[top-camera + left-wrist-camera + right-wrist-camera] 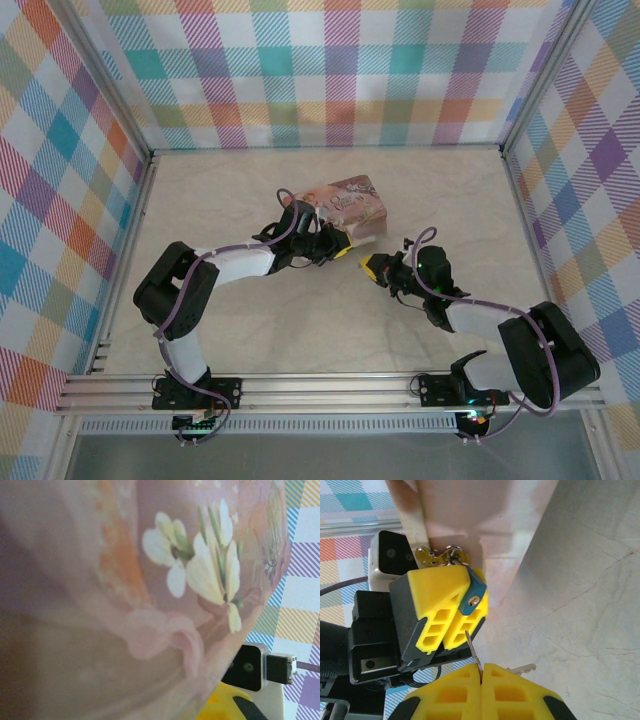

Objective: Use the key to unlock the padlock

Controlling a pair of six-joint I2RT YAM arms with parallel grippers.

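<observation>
In the right wrist view, my left gripper in the middle squeezes the blue padlock, right up against the pink tin. At the bottom, my right gripper pinches the key, with its tip just below the padlock.

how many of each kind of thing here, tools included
tin: 1
padlock: 1
keys: 2
left tool and right tool: 2
total: 6
</observation>
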